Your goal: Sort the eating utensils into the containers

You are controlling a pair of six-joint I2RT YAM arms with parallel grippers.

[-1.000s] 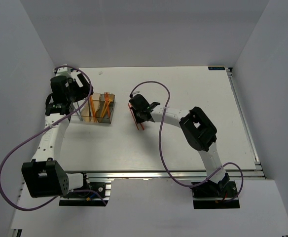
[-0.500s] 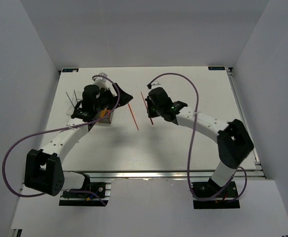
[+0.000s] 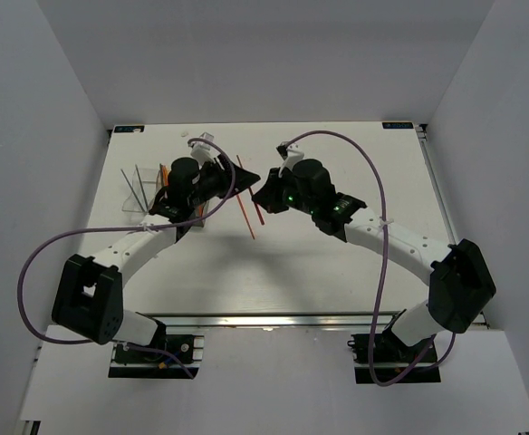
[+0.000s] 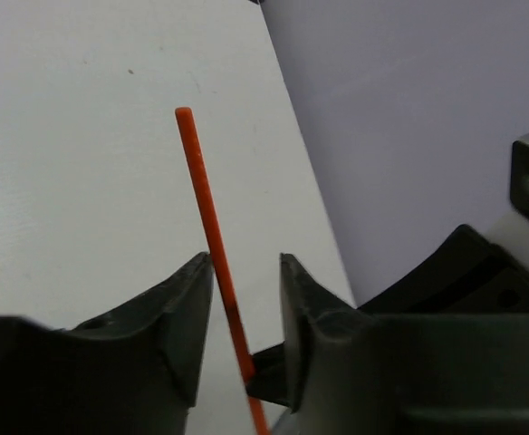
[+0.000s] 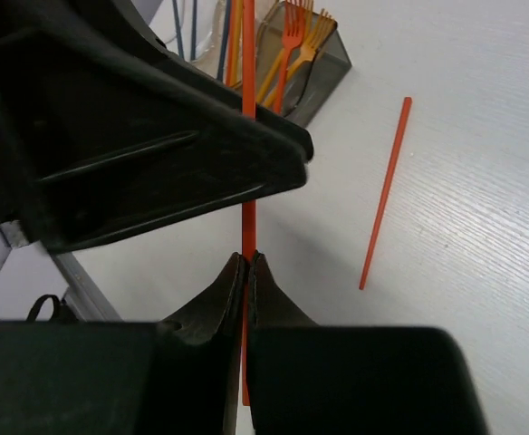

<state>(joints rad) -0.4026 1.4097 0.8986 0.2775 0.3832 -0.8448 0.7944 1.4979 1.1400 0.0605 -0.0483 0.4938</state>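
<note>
My right gripper (image 5: 248, 256) is shut on a thin orange stick (image 5: 247, 237), held above the table's middle. My left gripper (image 4: 246, 263) faces it, its jaws apart on either side of the same stick (image 4: 201, 190), which lies close to the left finger with a gap on the other side. In the top view the left gripper (image 3: 251, 177) and the right gripper (image 3: 263, 195) meet tip to tip. A second orange stick (image 3: 246, 217) lies loose on the table just below them. The containers (image 5: 323, 68) hold several orange forks (image 5: 287, 41) and some dark utensils.
The row of containers (image 3: 138, 188) stands at the table's left, partly hidden by my left arm. Purple cables loop over both arms. The loose stick (image 5: 387, 186) lies to the left of the held one. White walls ring the table.
My left arm swung from the containers to the table's middle. My right gripper lifted its stick toward it. The left jaws have narrowed around the stick.
</note>
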